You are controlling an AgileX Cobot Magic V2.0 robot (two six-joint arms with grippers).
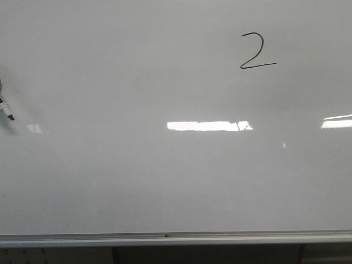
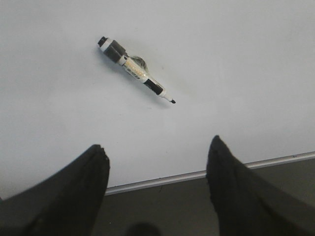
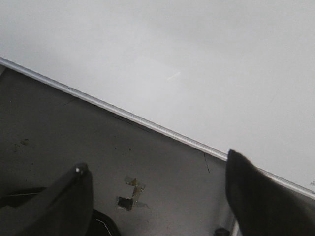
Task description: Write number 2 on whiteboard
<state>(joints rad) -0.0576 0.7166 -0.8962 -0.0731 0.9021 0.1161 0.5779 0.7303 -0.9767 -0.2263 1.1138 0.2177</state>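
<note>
Filling view whiteboard, number 2 upper right

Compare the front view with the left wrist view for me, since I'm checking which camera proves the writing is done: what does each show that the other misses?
Only the front view shows the number 2, drawn in the upper right of the board, plus bright light glares. Only the left wrist view shows the whole uncapped marker lying on the board and the open, empty left gripper. Both share the whiteboard and its silver bottom rail; the front view catches only the marker's tip at its left edge.
</note>
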